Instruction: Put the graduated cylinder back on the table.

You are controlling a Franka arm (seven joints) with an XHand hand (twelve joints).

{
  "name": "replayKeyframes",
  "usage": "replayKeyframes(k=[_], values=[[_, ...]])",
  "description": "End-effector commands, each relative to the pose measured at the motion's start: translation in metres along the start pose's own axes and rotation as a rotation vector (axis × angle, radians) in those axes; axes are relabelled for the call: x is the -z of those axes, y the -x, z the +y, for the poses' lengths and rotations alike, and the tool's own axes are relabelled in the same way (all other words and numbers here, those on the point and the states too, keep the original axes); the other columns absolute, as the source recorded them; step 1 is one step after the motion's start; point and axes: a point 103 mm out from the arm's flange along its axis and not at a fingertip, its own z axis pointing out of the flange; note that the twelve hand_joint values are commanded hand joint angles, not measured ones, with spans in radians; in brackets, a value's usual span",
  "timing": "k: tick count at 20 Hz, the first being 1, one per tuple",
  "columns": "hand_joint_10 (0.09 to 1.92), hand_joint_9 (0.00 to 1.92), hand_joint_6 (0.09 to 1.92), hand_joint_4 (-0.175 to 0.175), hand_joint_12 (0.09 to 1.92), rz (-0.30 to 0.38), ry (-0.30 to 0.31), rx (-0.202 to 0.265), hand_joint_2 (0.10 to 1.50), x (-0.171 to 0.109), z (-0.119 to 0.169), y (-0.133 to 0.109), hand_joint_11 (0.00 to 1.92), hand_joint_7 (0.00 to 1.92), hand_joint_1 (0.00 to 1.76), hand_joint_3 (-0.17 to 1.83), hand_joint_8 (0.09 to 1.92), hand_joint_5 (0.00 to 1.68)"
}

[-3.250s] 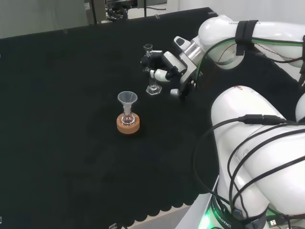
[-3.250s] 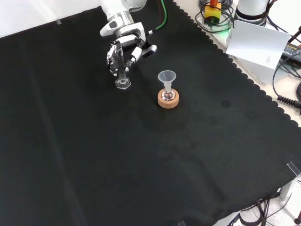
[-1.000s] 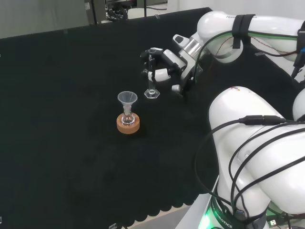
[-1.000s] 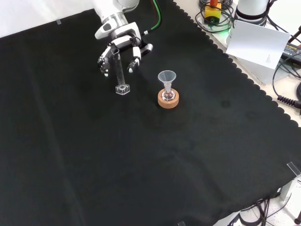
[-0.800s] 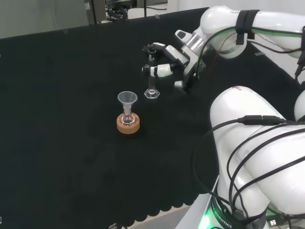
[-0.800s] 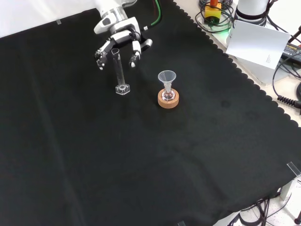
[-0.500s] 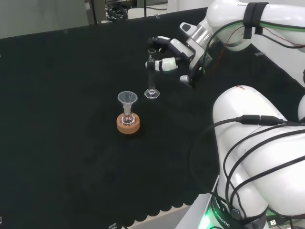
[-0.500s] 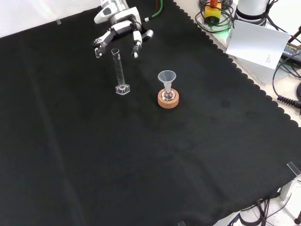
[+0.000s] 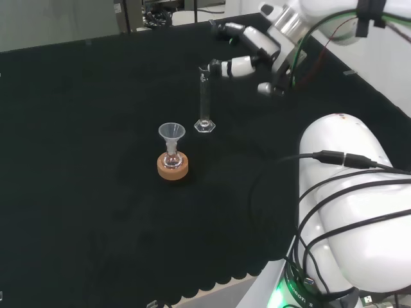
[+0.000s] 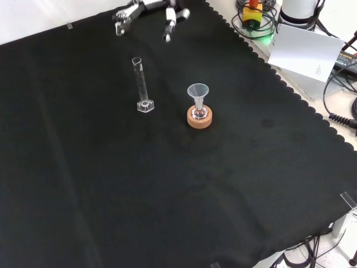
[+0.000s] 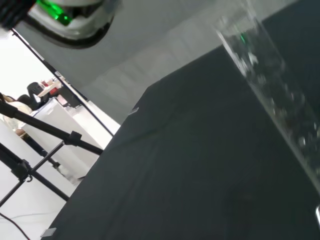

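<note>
The clear graduated cylinder [image 9: 204, 96] stands upright on its hexagonal foot on the black cloth [image 9: 83, 128], free of any hold. The front view shows the cylinder [image 10: 141, 84] just left of a small flask with a funnel [image 10: 197, 92] on a cork ring [image 10: 199, 118]. My hand [image 9: 246, 36] hovers above and to the right of the cylinder's top, fingers spread and straight, touching nothing. In the front view the hand [image 10: 169, 18] is at the top edge, well beyond the cylinder. The wrist view has the cylinder [image 11: 270, 85] close and blurred.
The flask with its funnel [image 9: 171, 138] sits on its cork ring [image 9: 173, 168], nearer the camera and left of the cylinder in the head view. The arm's white links [image 9: 350, 212] take up the head view's right. A white card [image 10: 304, 50] and cables lie off the cloth's scalloped edge.
The hand opened, let go of the cylinder, and rose up and away from it. The cylinder stayed standing on the cloth beside the flask.
</note>
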Motion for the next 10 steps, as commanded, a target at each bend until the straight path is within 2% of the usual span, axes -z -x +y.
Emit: replayKeyframes(k=[1, 5, 10], values=[[0.84, 0.19, 0.12, -0.080, 1.53, -0.240, -0.050, -0.042, 0.63, 0.046, -0.056, -0.076, 0.00, 0.03, 0.79, 0.38, 0.76, 0.29], [0.84, 0.20, 0.12, -0.079, 1.52, -0.278, -0.056, -0.062, 0.64, 0.053, -0.071, -0.099, 0.01, 0.03, 0.80, 0.38, 0.76, 0.29], [0.83, 0.21, 0.10, -0.080, 1.51, -0.358, -0.074, -0.089, 0.64, 0.060, -0.087, -0.123, 0.03, 0.04, 0.79, 0.39, 0.76, 0.30]])
